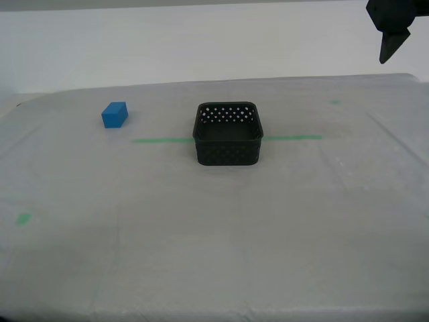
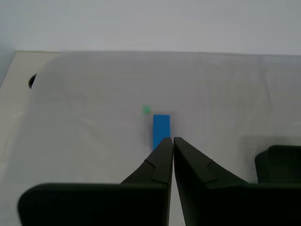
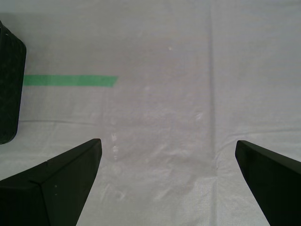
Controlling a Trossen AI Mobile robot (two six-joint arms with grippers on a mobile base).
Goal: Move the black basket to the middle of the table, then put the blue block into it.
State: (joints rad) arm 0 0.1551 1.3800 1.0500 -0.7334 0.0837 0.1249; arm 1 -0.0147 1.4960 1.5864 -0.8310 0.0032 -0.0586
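The black basket (image 1: 227, 134) stands empty on the table (image 1: 214, 241), on the green tape line (image 1: 161, 140). The blue block (image 1: 114, 115) lies on the table, apart from the basket, toward the exterior view's left. My second gripper (image 2: 173, 139) is shut and empty, above the table just short of the blue block (image 2: 161, 127); the basket's rim (image 2: 277, 162) shows at one side. My first gripper (image 3: 167, 143) is open and empty over bare table, beside the basket's wall (image 3: 9, 84) and the tape's end (image 3: 70, 80).
A dark gripper of an arm (image 1: 391, 37) hangs high at the exterior view's top right, well above the table. Small green marks lie at the front left (image 1: 23, 219) and back right (image 1: 335, 102). A pale wall stands behind the table.
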